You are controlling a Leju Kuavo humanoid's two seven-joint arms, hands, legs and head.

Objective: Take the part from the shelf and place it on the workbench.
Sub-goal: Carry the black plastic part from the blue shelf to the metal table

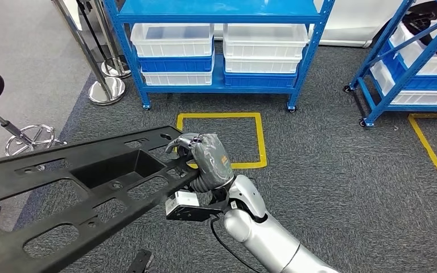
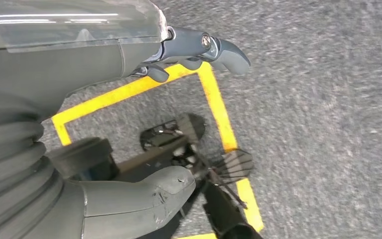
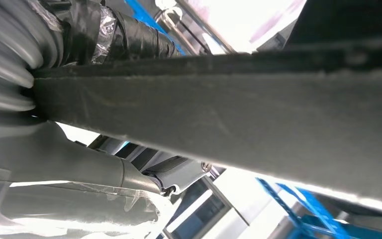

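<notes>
We see our right hand [image 1: 205, 156] with fingers [image 1: 183, 143] wrapped over the long black perforated plastic panel [image 1: 79, 187], carried above grey carpet (yellow floor outlines below), our left hand [image 2: 129, 64] loosely spread, holding nothing.

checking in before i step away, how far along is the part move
Done: the black part is off the shelf, which stands across the carpet. In hand: the right hand grips the part's edge, carrying it above the floor. Left: no workbench is in sight, so placing is still to come.
</notes>
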